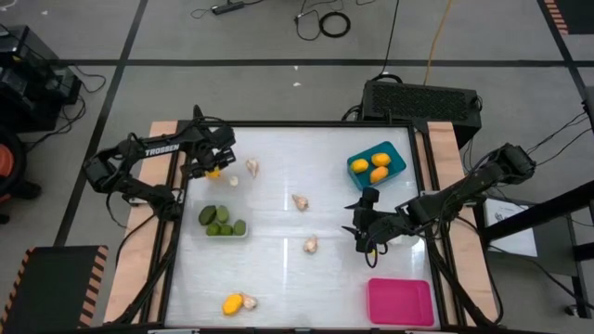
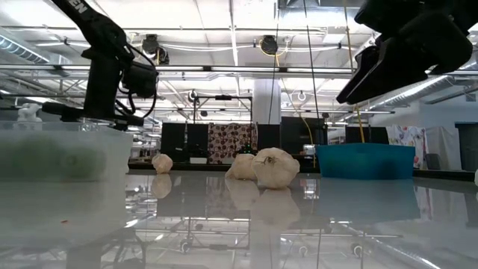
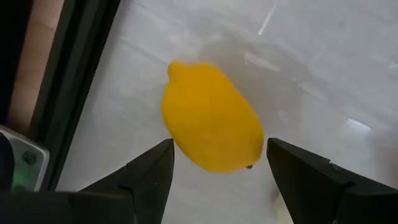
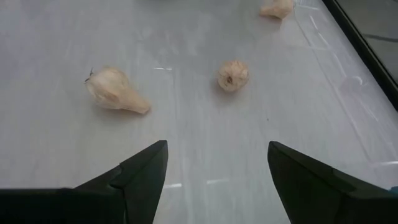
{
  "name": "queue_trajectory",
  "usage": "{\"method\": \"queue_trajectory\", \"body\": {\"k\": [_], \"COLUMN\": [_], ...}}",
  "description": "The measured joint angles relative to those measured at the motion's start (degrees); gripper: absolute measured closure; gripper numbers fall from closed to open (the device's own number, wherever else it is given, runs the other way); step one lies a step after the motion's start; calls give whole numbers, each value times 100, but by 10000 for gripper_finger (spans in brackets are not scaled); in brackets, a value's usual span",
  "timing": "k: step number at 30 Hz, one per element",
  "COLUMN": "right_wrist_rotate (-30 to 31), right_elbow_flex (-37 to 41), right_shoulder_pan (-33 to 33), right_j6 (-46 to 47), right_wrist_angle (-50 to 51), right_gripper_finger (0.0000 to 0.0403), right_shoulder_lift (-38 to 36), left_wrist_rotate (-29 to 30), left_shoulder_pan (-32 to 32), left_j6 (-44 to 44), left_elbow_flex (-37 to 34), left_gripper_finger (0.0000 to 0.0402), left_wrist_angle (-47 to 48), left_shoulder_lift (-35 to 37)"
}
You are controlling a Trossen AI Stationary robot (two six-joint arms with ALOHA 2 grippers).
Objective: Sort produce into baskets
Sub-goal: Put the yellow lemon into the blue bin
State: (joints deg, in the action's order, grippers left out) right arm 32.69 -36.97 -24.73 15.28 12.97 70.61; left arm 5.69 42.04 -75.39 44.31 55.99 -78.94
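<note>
A yellow piece of produce (image 3: 211,124) lies on the white table near its far left corner. My left gripper (image 3: 219,152) points down over it, open, one finger on either side of the piece; in the high view that gripper (image 1: 213,167) covers most of it. My right gripper (image 1: 355,232) hovers open at the table's right, slanting down toward two garlic pieces (image 4: 117,90) (image 4: 232,75), with nothing between its fingers. The whitish clear basket (image 1: 243,232) holds green pieces (image 1: 219,221). The teal basket (image 1: 397,151) holds yellow-orange pieces (image 1: 369,166). The pink basket (image 1: 400,301) stands at the near right.
More garlic pieces lie loose on the table: far left (image 1: 251,167), middle (image 1: 300,201), lower middle (image 1: 311,245). A yellow piece (image 1: 232,303) with a garlic piece beside it sits near the front edge. A dark frame (image 1: 316,126) borders the table.
</note>
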Motion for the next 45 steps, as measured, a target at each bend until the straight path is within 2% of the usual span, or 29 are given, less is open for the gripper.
{"method": "queue_trajectory", "body": {"k": [21, 27, 35, 42, 45], "right_wrist_rotate": [-3, -328, -334, -352, -472], "right_elbow_flex": [-2, -2, -2, -2, -2], "right_shoulder_pan": [0, 0, 2, 1, 2], "right_j6": [-392, -440, -442, -348, -340], "right_wrist_angle": [-26, -19, 107, 112, 113], "right_gripper_finger": [133, 133, 133, 133, 133], "right_shoulder_lift": [0, 0, 0, 0, 0], "left_wrist_rotate": [423, 478, 823, 822, 735], "left_shoulder_pan": [107, 107, 107, 144, 144], "left_j6": [-338, -326, -60, 150, 274], "left_elbow_flex": [2, 2, 4, 4, 4], "left_gripper_finger": [139, 139, 139, 142, 159], "left_wrist_angle": [-53, -78, -473, -503, -568], "left_shoulder_lift": [-153, -517, -660, -673, -696]}}
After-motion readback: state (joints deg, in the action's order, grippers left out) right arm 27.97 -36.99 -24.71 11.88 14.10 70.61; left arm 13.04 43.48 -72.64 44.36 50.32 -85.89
